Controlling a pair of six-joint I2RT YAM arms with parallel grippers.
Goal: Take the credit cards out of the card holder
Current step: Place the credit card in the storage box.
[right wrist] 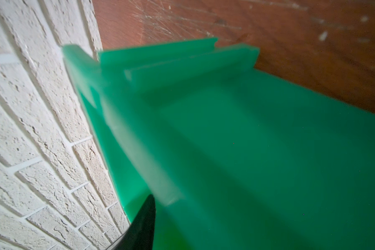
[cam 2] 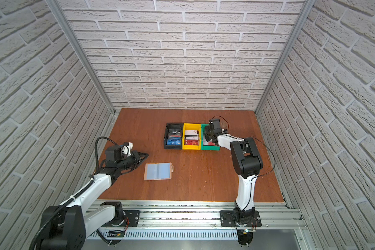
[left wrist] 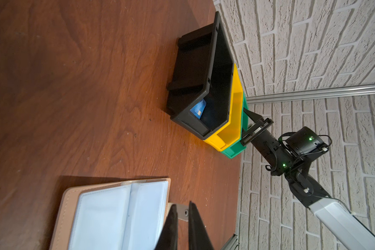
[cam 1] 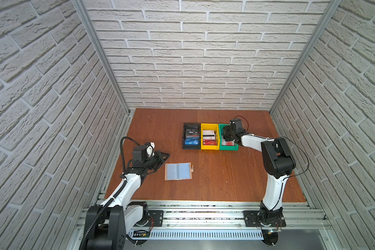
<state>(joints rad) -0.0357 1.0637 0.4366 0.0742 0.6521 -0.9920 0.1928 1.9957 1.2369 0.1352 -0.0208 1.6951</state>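
Right gripper sits low in the green bin, the right-hand end of the bin row. Jaw state: at least partly open; can't tell if the jaws are moving. The wrist view gives one dark finger and blurred green plastic, and both top views hide the tips. Can't tell if it holds anything. Left gripper hangs near the back-left corner of the card holder, apart from it, jaws barely parted and empty.

Layout, big to small:
- Worktop: brown wood.
- Black bin, yellow bin and the green one stand side by side, touching, in the back half at about mid-width.
- Card holder lies flat and open toward the left edge, well apart from the bins. The two sleeves facing up look empty, just bluish clear plastic.
- Credit cards are in the bins: blue card in black, red VIP card in yellow, pale card with red on it in green.
- Snap tab points at the right edge.

My read: this is the drop-off into green, late in the task. To do it well:
- Open wide while low inside the walls so the card lands flat.
- Lift straight up before swinging away. The rim is close, and a sideways exit would likely shove the row.
- Then have the left gripper turn a sleeve leaf to check nothing hides underneath.
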